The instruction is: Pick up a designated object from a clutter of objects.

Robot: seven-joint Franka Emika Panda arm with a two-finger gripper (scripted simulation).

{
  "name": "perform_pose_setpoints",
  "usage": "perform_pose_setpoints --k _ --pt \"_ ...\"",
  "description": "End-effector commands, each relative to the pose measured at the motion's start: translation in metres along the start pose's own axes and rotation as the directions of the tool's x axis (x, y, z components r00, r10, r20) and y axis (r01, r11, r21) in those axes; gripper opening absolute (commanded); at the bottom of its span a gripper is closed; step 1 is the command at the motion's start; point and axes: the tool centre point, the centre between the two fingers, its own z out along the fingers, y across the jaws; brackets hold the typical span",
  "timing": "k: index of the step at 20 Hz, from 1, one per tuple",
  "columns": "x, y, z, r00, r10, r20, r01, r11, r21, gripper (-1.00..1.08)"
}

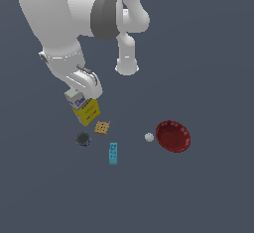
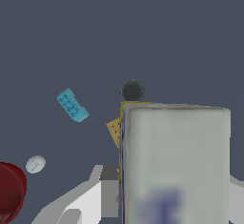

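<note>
Fingers (image 2: 102, 189): clamped on rectangular yellow-and-white cardboard carton (image 1: 83, 106); likely light, stiff, smooth-sided; best held across narrow flat faces.

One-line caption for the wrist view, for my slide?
Wrist view: end effector astride the box, with cracker, can, cyan block, ball and bowl beyond.

Open floor lies from nine to one o'clock of the box (image 1: 85, 109). The cracker (image 1: 102, 127) crowds its four o'clock; the can (image 1: 83, 139) sits near at six.
</note>
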Motion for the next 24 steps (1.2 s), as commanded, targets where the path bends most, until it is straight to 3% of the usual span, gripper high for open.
perform_pose_setpoints --k 1,12,24 --pt "0.000 -0.017 -0.025 1.000 0.000 0.000 0.000 1.000 0.000 -1.00" --pt "0.003 -0.080 -0.117 1.000 -0.001 0.001 0.001 1.000 0.002 -1.00" --pt "0.006 -0.107 -0.154 1.000 -0.002 0.002 0.002 1.000 0.003 -1.00"
